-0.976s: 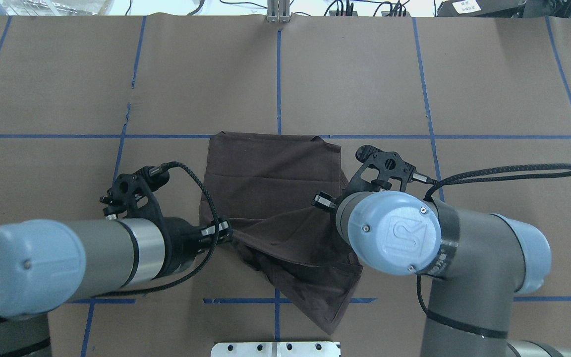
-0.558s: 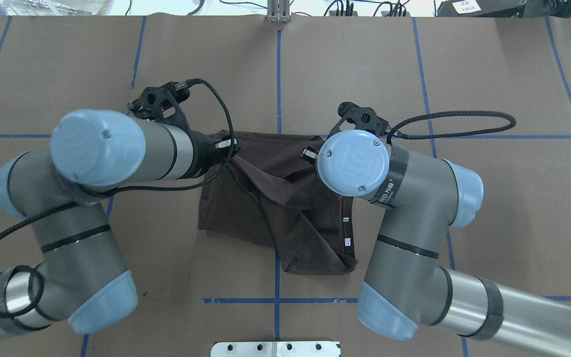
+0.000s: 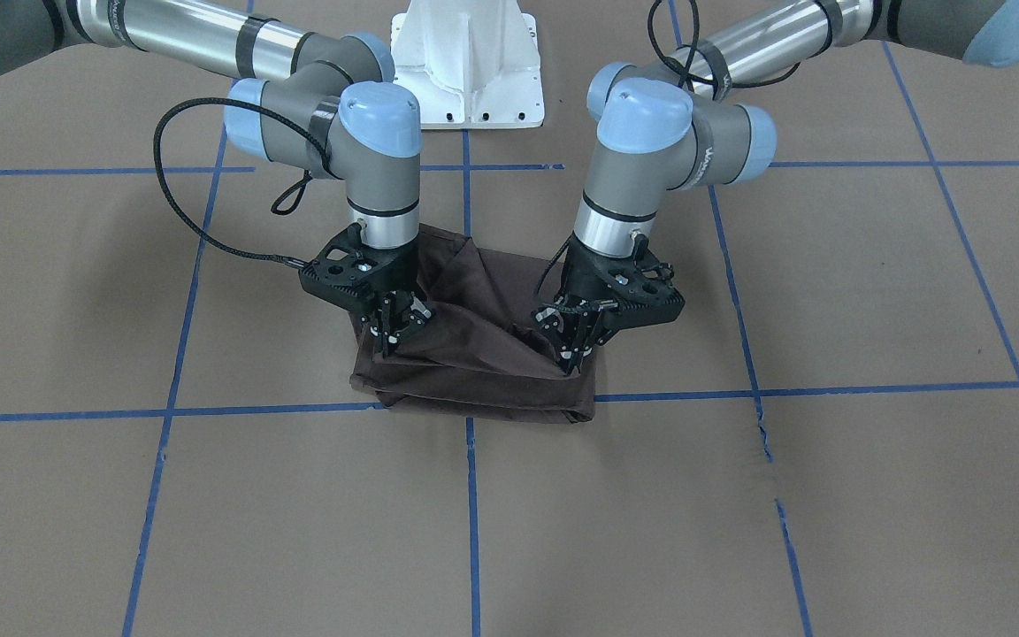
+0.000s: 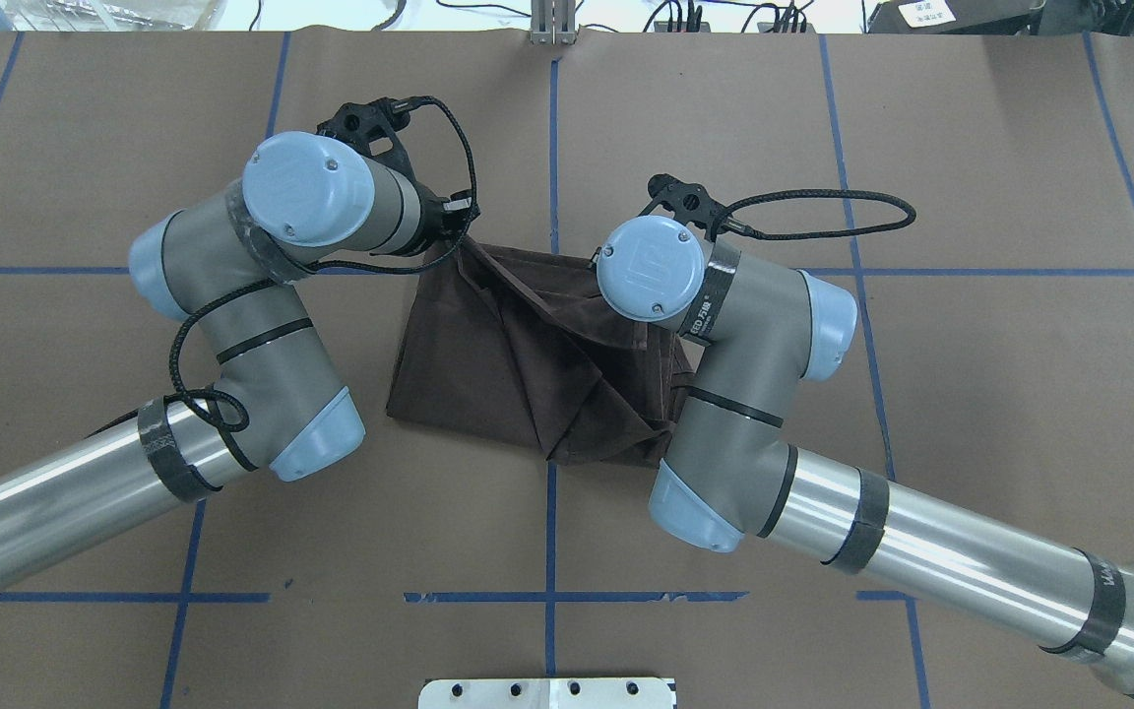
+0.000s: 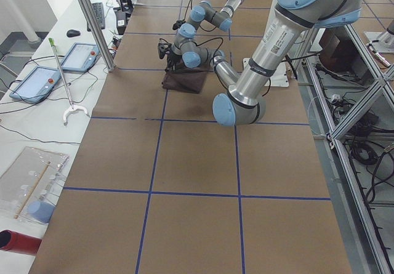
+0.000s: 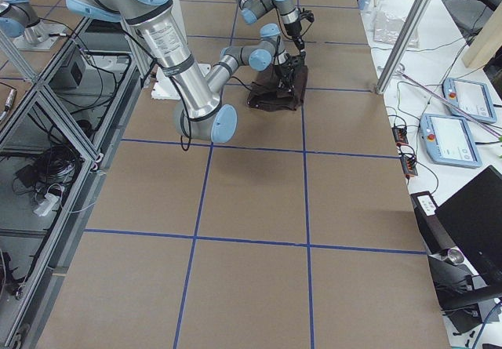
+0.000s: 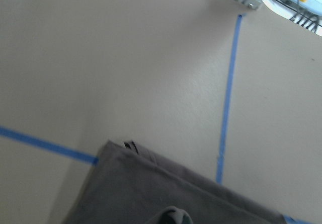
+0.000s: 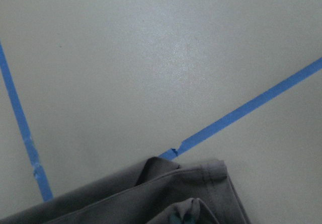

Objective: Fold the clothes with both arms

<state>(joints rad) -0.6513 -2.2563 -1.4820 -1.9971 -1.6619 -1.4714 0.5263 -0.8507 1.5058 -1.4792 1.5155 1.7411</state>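
Observation:
The dark brown T-shirt [image 4: 518, 364] lies partly folded in the middle of the table, also seen in the front view [image 3: 474, 376]. My left gripper [image 3: 575, 361] is shut on a pinch of its cloth, held just above the shirt's far edge; from overhead the left gripper [image 4: 457, 236] sits at the far left corner. My right gripper [image 3: 388, 341] is shut on cloth at the other far corner; overhead, its own wrist hides it. The fabric between them sags in creases. Both wrist views show a shirt corner [image 7: 176, 199] [image 8: 156, 199] on brown paper.
Blue tape lines [image 4: 552, 148] divide the brown table cover. The white pedestal base [image 3: 467, 62] stands behind the shirt on the robot's side. A metal plate [image 4: 547, 692] sits at the near edge. Tablets [image 5: 37, 83] and cables lie on a side bench.
Both arms swung from the near side to the far side, carrying the shirt's near edge up and over the rest. The lower half now lies doubled over the upper half.

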